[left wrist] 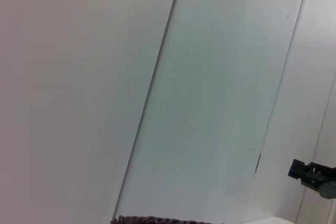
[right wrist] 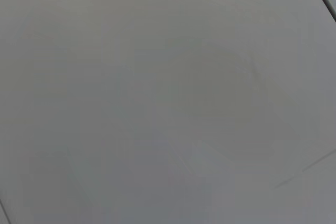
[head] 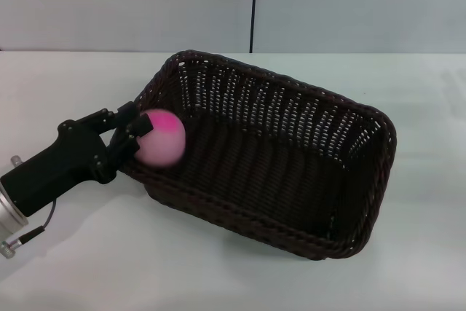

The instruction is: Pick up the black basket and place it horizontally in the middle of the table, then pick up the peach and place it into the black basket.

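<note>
Head view: the basket (head: 291, 172), a rectangular dark woven wicker tub with slatted sides and a braided rim, sits skewed on the smooth white table (head: 109, 267). The left gripper (head: 135, 132) (matte black, blocky) reaches over the basket's left end, its fingers opening at the peach (head: 162, 138), a round pale pink ball with a magenta patch.

Left wrist view: pale wall panels, and a sliver of the braided rim (left wrist: 157, 219).

Right wrist view: only plain grey surface; the right gripper shows only at the right edge of the left wrist view
</note>
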